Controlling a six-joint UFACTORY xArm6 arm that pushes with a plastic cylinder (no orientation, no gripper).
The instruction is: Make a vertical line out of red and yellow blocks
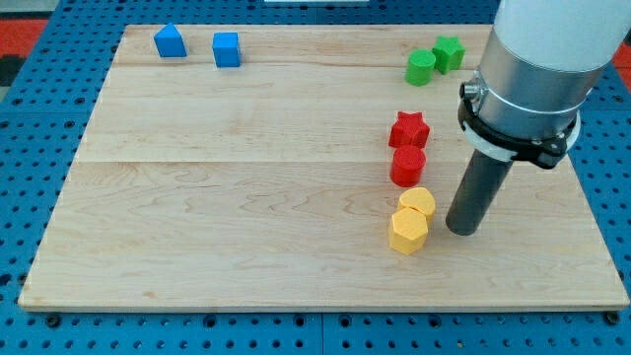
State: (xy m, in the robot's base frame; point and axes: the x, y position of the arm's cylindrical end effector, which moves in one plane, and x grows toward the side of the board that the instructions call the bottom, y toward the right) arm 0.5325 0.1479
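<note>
**Four red and yellow blocks stand in a rough column right of the table's middle**

Nearest the bottom edge of the table (246, 247), on its right half, lies the yellow hexagonal block (408, 231). Touching it just above and a little toward the right edge is the second yellow block (418, 203), rounded in outline; its exact shape is hard to make out. My tip (463, 228) rests on the table just beside these two yellows, on the side facing the right edge, close to them with a thin gap showing. The tool is a plain dark rod with nothing to open or close, and it holds nothing.

Further up, the red cylinder (408, 165) sits just above the rounded yellow block, very near it or touching; the picture does not settle which. Directly above and touching it is the red star block (408, 129). Together the four make a nearly straight column running from bottom to top, with the hexagonal block shifted slightly toward the left edge.

Toward the top right corner sit the green cylinder (420, 67) and, just beside it on the right, the green star block (449, 52), close together.

Well apart, near the top left corner, stand two blue blocks: the blue cube (227, 49) and, to its left, the blue pointed block (170, 40).
</note>
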